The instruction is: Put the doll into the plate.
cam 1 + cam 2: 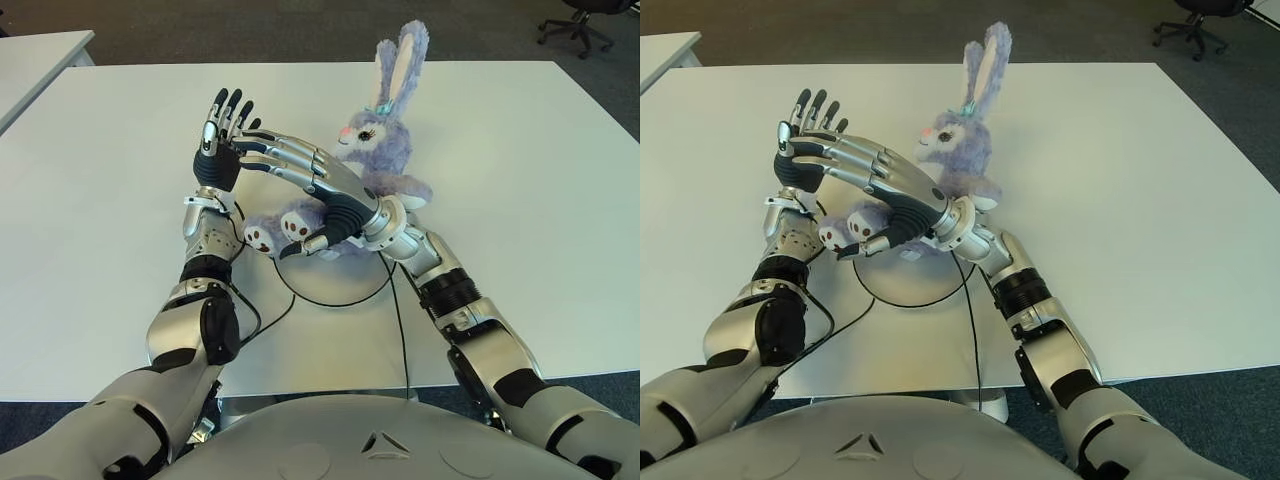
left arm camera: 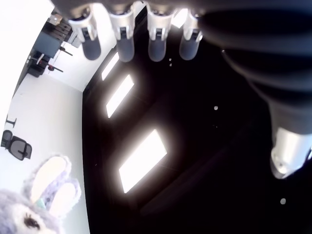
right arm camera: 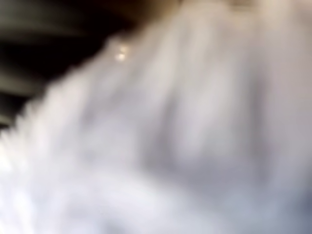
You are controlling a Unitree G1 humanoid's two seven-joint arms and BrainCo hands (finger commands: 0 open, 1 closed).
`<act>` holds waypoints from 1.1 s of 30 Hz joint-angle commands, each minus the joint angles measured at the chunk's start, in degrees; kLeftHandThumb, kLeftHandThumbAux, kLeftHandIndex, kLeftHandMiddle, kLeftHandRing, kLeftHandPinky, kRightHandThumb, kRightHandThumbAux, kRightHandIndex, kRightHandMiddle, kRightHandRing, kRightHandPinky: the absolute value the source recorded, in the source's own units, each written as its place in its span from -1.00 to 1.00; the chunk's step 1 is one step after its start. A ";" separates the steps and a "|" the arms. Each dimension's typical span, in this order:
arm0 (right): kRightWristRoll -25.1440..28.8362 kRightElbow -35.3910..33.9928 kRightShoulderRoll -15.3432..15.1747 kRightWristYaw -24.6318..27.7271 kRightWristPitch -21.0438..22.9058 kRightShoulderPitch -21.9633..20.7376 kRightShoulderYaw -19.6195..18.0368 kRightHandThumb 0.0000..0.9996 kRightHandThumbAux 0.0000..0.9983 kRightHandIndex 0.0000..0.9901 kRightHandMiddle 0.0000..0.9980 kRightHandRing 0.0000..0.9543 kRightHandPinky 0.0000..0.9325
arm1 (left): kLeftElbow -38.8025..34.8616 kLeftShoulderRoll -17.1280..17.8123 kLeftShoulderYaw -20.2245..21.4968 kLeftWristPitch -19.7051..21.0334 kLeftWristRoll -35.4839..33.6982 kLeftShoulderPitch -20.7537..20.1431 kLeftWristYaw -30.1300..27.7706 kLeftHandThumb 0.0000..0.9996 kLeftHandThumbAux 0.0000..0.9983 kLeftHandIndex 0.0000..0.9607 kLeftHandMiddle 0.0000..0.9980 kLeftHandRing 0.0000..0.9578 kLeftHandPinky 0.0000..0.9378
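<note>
You have a broad white bench (image 1: 520,220) before you, smooth and matte; near its front edge lies a white round plate (image 1: 345,290), flat and thin-rimmed, much of it covered. On that plate sits the doll (image 1: 385,140), a purple plush rabbit with long upright ears lined in pink, a small teal bow, a pink nose and pale spotted paw pads turned toward you; its fur is soft and fluffy. Your right hand (image 1: 300,165) reaches across the front of the doll from the right, its silver and black fingers stretched out straight and together, palm against the plush body, closing on nothing; its wrist view fills with blurred pale fur. Your left hand (image 1: 222,135) stands upright just left of the doll, fingers extended upward and apart, empty, its palm side meeting the tips of the right hand; black cables (image 1: 270,300) trail from both wrists over the plate's rim.
</note>
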 commanded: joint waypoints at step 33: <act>25.71 -6.53 -2.24 16.91 10.19 1.31 -1.82 -0.65 -0.43 -0.97 -0.98 -0.98 -0.87 | 13.51 1.50 -14.53 -14.91 28.10 5.52 45.96 -1.00 0.07 -1.00 -0.86 -0.73 -0.61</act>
